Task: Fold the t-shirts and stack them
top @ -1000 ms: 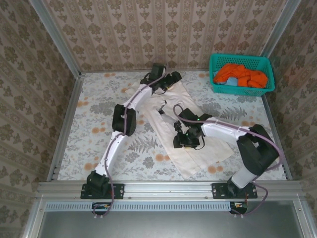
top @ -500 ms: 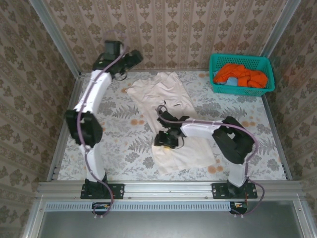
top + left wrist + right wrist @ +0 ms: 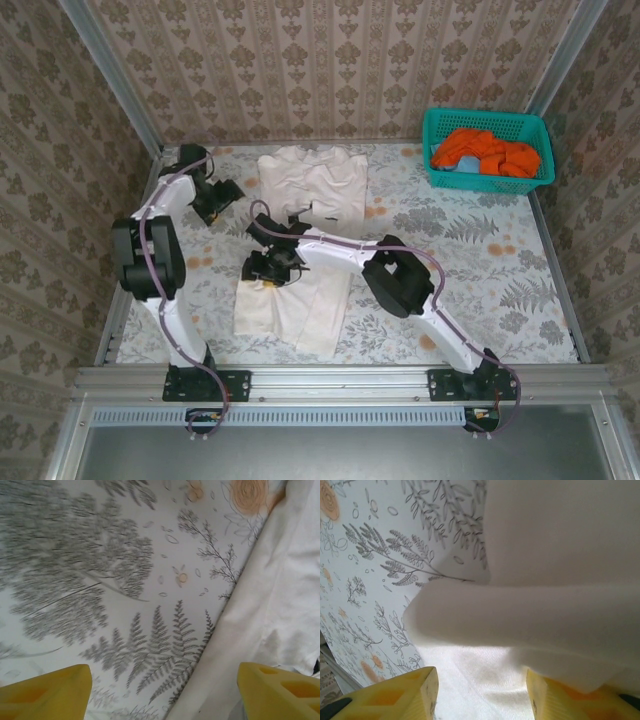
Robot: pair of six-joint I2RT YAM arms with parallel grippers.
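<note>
Right half of table (image 3: 490, 290) open, free passage there. Teal basket (image 3: 487, 150) blocks far right corner. Cream shirt (image 3: 320, 185) covers far-centre to near-left strip. Right arm (image 3: 400, 285) slants across the middle; left arm (image 3: 150, 255) crowds left edge.

My right gripper (image 3: 268, 268) has swept from just right of centre to 9 o'clock, and the shirt (image 3: 325, 185) has gone with it. Its hem, earlier at 5 o'clock, now lies at 7 o'clock. My left gripper (image 3: 225, 197), over the collar at 12 o'clock a second ago, has swung to 10 o'clock, off the cloth.
</note>
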